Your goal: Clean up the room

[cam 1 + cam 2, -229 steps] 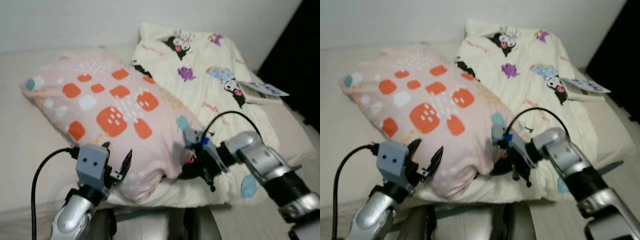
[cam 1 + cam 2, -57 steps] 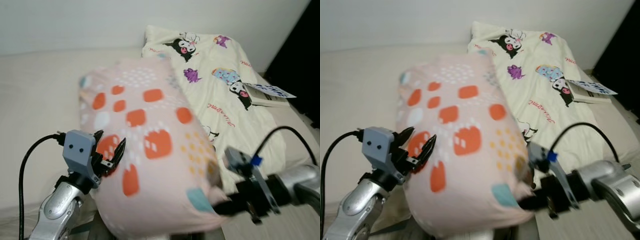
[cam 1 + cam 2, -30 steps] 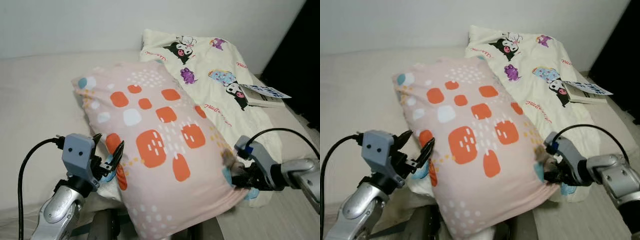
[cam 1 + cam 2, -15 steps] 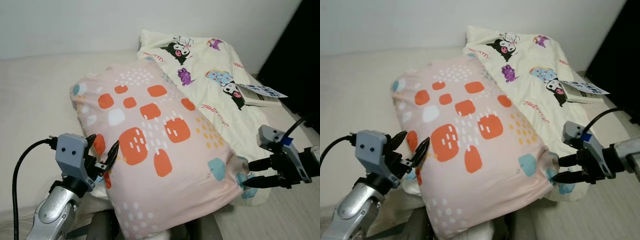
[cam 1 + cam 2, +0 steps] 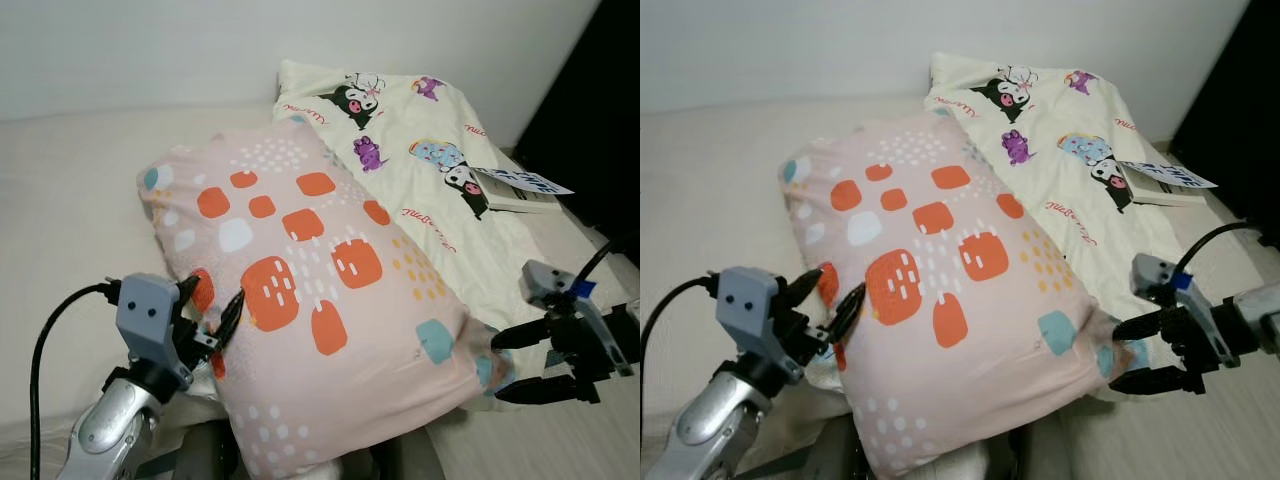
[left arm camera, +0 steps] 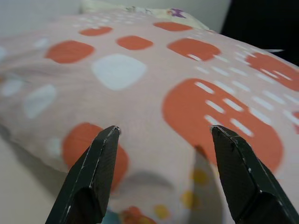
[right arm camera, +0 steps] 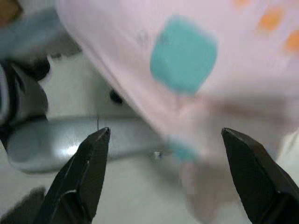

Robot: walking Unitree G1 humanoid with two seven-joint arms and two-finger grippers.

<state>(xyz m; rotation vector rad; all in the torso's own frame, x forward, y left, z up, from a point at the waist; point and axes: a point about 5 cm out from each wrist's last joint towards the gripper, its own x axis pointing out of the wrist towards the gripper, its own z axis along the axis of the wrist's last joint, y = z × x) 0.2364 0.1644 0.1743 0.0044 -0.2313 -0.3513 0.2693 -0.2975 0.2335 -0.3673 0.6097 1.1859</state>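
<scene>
Item: pink pillow (image 5: 310,300), orange and white patches, lying on the bed (image 5: 70,200), its far end overlapping the cartoon-print quilt (image 5: 430,170), its near end hanging toward my body.

Handling, as I am judging it: light, soft, bulky; it is likely to sag and fold wherever it is unsupported. The fabric looks slack enough to pinch. Best holds are the two near corners or a bunched fold of the cover, one per side, so the weight is shared.

Left gripper (image 5: 208,318): I am holding it at the pillow's left near edge, fingers spread, fabric lying between them in the left wrist view, nothing clamped.

Right gripper (image 5: 1140,352): I am holding it just off the pillow's right near corner, fingers wide apart, gripping nothing; forearm reaching in low from the right.

Also present: a booklet (image 5: 520,182) on the quilt's far side.
</scene>
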